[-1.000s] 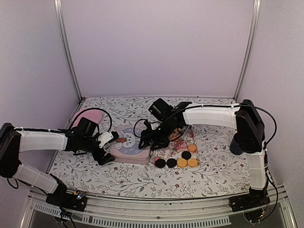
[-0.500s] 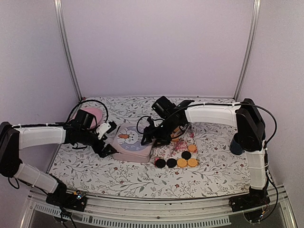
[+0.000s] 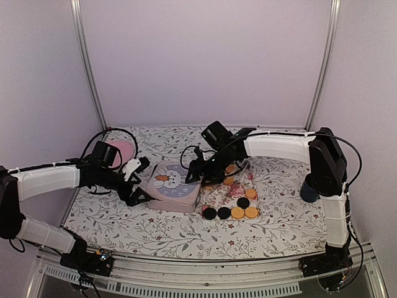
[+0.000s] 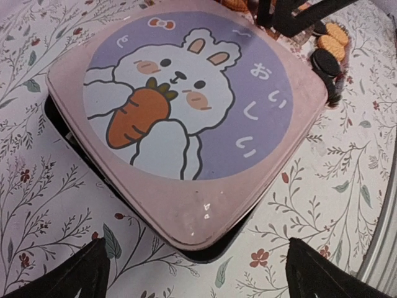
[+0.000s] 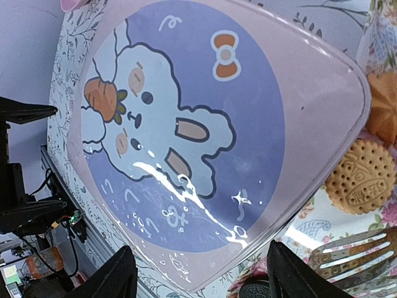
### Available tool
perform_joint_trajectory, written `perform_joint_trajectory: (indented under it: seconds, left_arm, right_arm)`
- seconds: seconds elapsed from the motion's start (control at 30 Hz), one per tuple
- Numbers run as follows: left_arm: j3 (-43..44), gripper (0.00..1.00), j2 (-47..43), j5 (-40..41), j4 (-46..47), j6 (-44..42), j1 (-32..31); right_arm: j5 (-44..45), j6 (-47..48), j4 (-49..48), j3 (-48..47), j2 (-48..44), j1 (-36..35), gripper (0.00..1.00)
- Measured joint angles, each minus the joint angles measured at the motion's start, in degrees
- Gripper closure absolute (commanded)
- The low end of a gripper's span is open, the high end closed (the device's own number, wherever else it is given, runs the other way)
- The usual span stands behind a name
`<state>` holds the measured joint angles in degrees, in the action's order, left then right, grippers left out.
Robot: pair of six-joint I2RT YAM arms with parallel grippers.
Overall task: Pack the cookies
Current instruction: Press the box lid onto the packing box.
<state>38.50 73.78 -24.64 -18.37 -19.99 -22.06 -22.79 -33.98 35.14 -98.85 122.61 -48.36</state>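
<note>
I see the pink bunny-lid box [image 3: 172, 186] mid-table with its lid askew, while cookies [image 3: 231, 212], dark and golden, lie loose on a floral cloth [image 3: 226, 197] just right of it. My left gripper [image 3: 140, 181] and right gripper [image 3: 198, 171] flank the box, both spread and holding nothing. I judge packing incomplete: those cookies need boxing, which calls for the lid off.

My left end effector [image 3: 141, 181] flanks the box lid [image 3: 174, 184] on its left; my right end effector [image 3: 196, 174] crowds its right edge. Cookies [image 3: 231, 212] block the table beside it. Near table edge [image 3: 186, 239] lies open; a dark cup [image 3: 307, 189] guards the right edge.
</note>
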Motion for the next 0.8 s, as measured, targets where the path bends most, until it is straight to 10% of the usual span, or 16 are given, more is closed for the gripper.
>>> perform_joint_trajectory:
  seconds: [0.8]
  left_arm:
    - [10.82,0.01,15.43,-9.18,2.01,5.05,11.52]
  right_arm:
    - [3.06,4.09,2.97,-3.32,2.27,0.83,0.24]
